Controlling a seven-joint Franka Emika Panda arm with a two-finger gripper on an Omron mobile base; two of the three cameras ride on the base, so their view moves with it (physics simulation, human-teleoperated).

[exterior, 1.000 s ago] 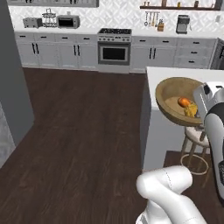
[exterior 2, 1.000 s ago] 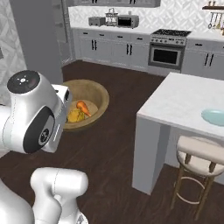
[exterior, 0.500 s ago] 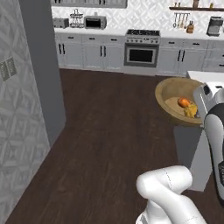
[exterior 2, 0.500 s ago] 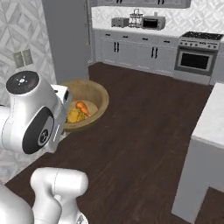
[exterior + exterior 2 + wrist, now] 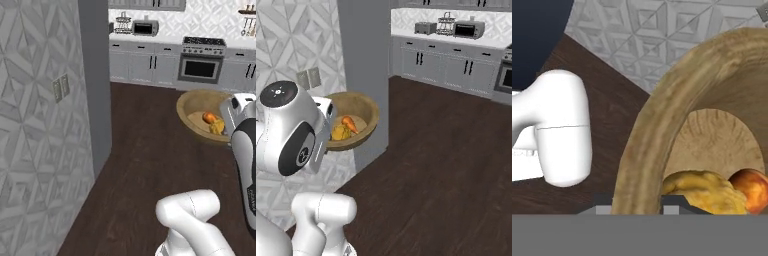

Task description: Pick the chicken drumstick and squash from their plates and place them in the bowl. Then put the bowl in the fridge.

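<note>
— Carrying the bowl (image 5: pixel 356 120) toward the fridge, I'd judge; both foods are already in it, so only the last step is left.

— And what has your gripper (image 5: pixel 637 204) got hold of?

— The near rim of the bowl. My jaws are held well apart by that wooden wall, one tip each side of it, and the bowl hangs out in front of me above the dark floor (image 5: pixel 150 145), roughly level.

— Where do the foods sit?

— The chicken drumstick (image 5: pixel 349 124) and the squash (image 5: pixel 339 132) lie touching on the bowl's bottom, on the side nearer my hand. From the hand view the drumstick (image 5: pixel 709 192) is the yellow lump just past the rim, with the squash (image 5: pixel 751 196) beside it.

— What does the next move need?

— Finding the fridge and facing it. A tall grey panel (image 5: pixel 95 80) stands just ahead beside the patterned wall (image 5: pixel 35 125); it may be the fridge's side, but I can't be sure. I'd keep the bowl level so nothing rolls out, and a door will need opening while my one hand is full.

— Anything you can't make out?

— No door, handles or shelves show. My fingertips are mostly cut off at the bottom of the hand view, and my own arm covers part of the bowl from the base
</note>
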